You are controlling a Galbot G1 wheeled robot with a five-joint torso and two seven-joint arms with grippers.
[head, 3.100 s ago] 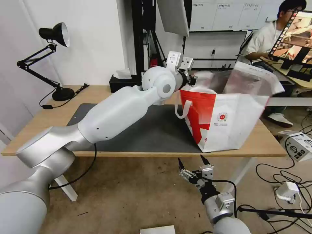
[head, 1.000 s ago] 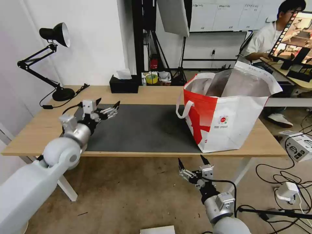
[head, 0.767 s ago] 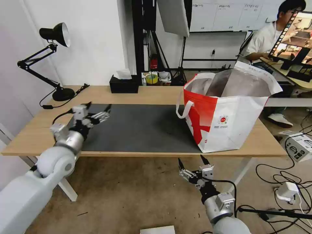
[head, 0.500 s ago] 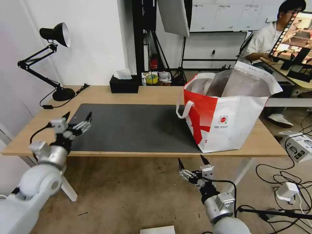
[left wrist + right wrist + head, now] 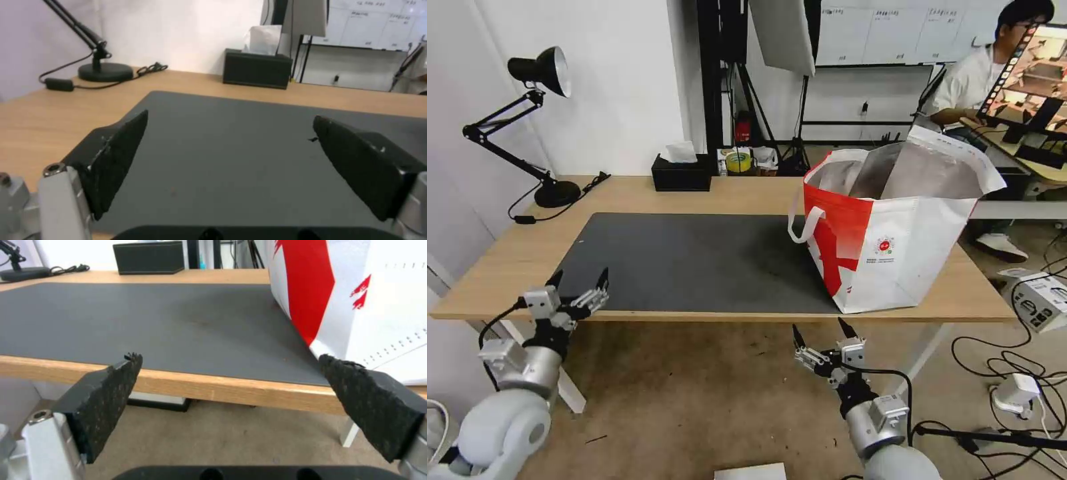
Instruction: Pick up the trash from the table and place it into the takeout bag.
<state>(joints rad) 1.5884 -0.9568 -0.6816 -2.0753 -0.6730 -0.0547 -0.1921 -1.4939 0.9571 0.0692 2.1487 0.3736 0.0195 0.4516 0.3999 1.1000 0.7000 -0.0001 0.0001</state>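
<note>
The white and red takeout bag [image 5: 894,233] stands open on the right end of the table [image 5: 507,260], its foil lining showing; its red and white side [image 5: 351,296] is close in the right wrist view. No trash is in view on the table or its dark grey mat [image 5: 700,260]. My left gripper [image 5: 579,277] hangs open and empty at the table's front left edge, over the mat's near corner [image 5: 231,146]. In front of the table's front edge, near the bag, my right gripper [image 5: 820,332] is open and empty [image 5: 227,370].
A black tissue box [image 5: 681,175] sits at the table's back edge, also in the left wrist view [image 5: 257,68]. A black desk lamp [image 5: 537,120] stands at the back left with its cord. Cables and a power adapter [image 5: 1017,393] lie on the floor at the right.
My left arm has pulled back from the bag's mouth, across the mat to the table's front left edge, dropping lower, its gripper open. The right arm and the bag have not moved.
</note>
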